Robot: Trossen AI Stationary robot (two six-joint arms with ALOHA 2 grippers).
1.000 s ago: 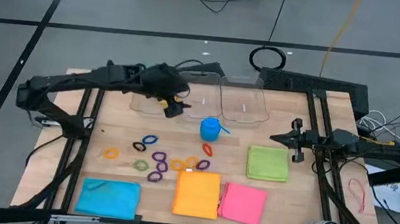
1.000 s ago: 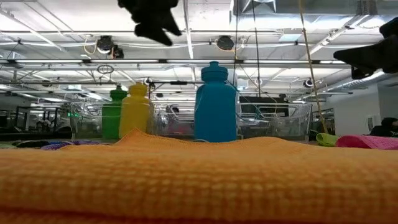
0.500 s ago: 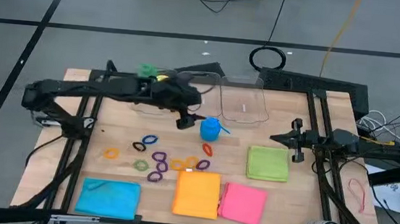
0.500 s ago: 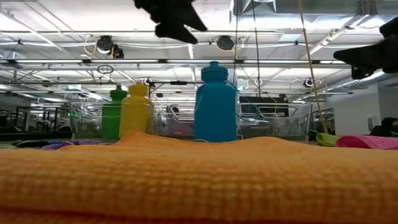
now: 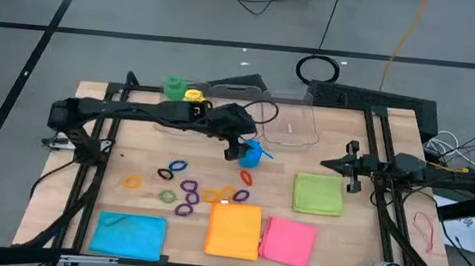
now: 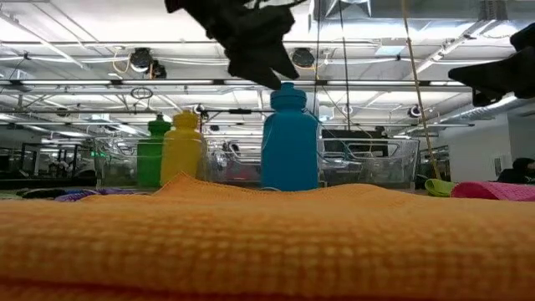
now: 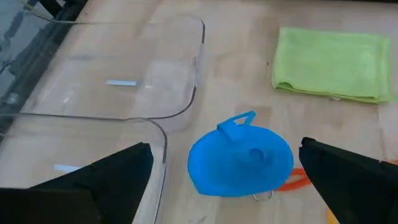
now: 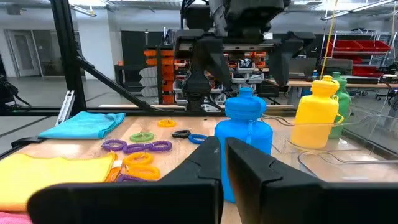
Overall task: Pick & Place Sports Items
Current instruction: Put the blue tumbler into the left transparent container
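A blue bottle (image 5: 251,154) stands upright on the table near its middle; it also shows in the low view (image 6: 289,142). My left gripper (image 5: 234,150) hovers open just above it, one finger on each side of the cap (image 7: 241,160), touching nothing. A green bottle (image 5: 174,85) and a yellow bottle (image 5: 194,96) stand at the far left by a clear bin. Several small rings (image 5: 188,189) lie on the table. Blue (image 5: 129,234), orange (image 5: 234,230), pink (image 5: 288,241) and green (image 5: 317,193) folded cloths lie toward the near edge. My right gripper (image 5: 351,167) waits shut at the right.
Two clear bins (image 5: 290,122) stand at the table's far side, behind the blue bottle. A black frame (image 5: 381,163) runs along the table's right side. The rings lie between the blue bottle and the near cloths.
My left gripper has gone from over the far-left bin toward the table's right and near edge, and down, until it stands over the blue bottle. The green and yellow bottles now show uncovered at the far left. The bottles have not moved.
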